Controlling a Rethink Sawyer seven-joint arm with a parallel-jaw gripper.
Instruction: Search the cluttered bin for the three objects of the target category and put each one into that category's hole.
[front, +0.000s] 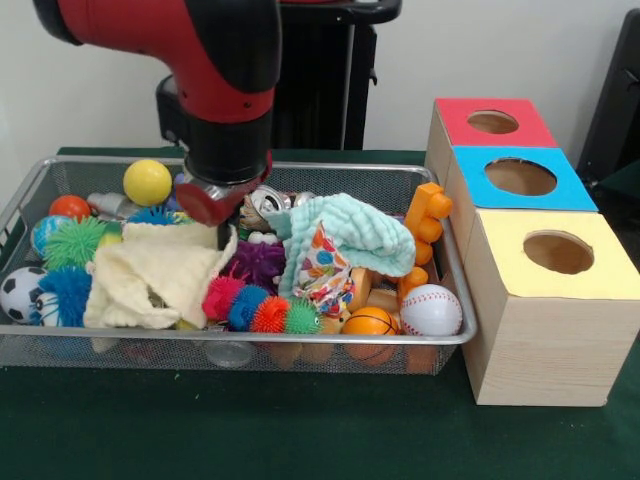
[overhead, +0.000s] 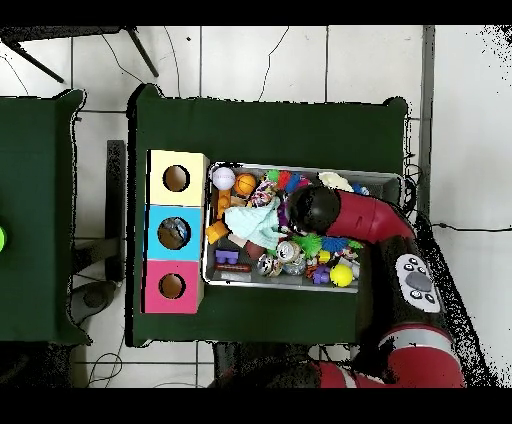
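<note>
- Bin (front: 440, 342) of wire mesh is lying with its long axis across the front view, just beside the wooden boxes.
- Blue-faced hole (front: 520, 177) is facing upward, in the middle box.
- My gripper (front: 218, 215) is dipping onto the cream cloth (front: 165, 270); I cannot tell its grip.
- Overhead, my arm (overhead: 365, 215) is covering that spot.

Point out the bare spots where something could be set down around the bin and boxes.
Free: the green table strip in front of the wire bin, and the patch beside the yellow-faced box. In the overhead view, cloth behind the bin lies bare too. Crowded: the bin is filled with balls, cloths and toys, and the arm hangs over its middle. The three boxes leave no gap.
</note>
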